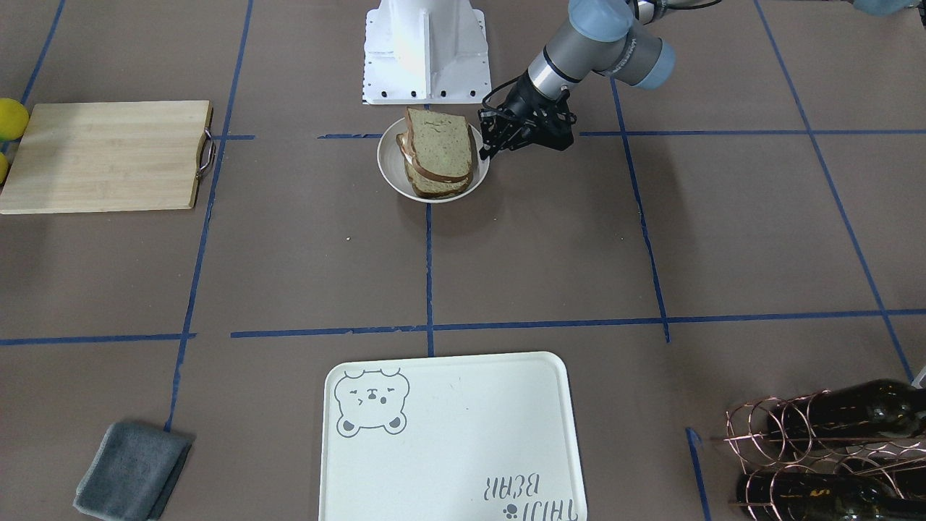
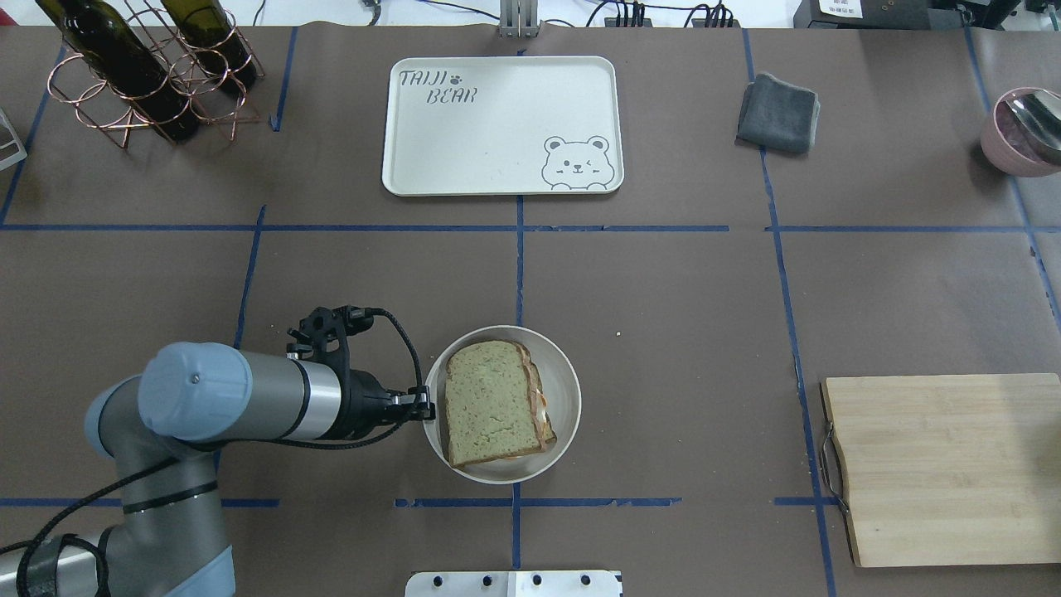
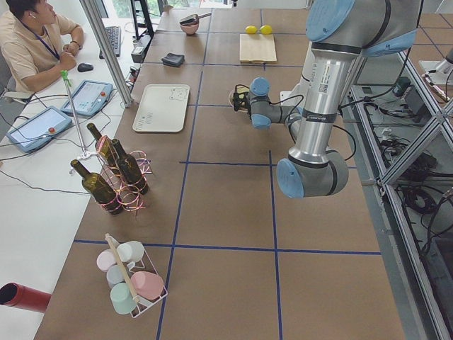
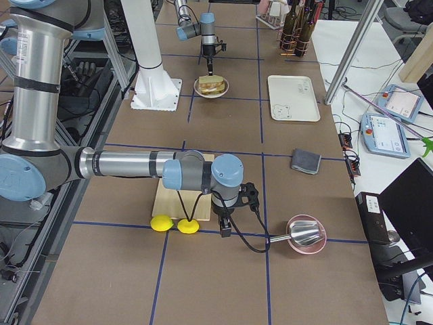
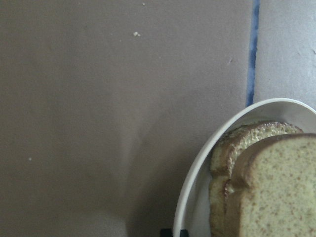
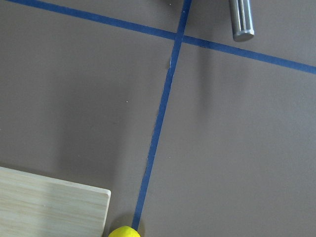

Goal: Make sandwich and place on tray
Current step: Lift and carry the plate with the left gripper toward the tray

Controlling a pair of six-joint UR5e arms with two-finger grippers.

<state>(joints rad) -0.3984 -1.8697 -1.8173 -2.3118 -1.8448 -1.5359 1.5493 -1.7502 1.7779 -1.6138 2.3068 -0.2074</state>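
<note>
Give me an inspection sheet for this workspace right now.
Surface: brown table, blue tape grid.
Job's things: sandwich in white bowl, near the robot; tray empty, far side.
Clutter: cutting board, lemons, grey cloth, wine bottles in rack, pink bowl.
Grippers: left gripper closed on the bowl's rim; right gripper beside the lemons, state unclear.
Cables: black cable looped at left wrist.
Surroundings: seated person at side desk.
</note>
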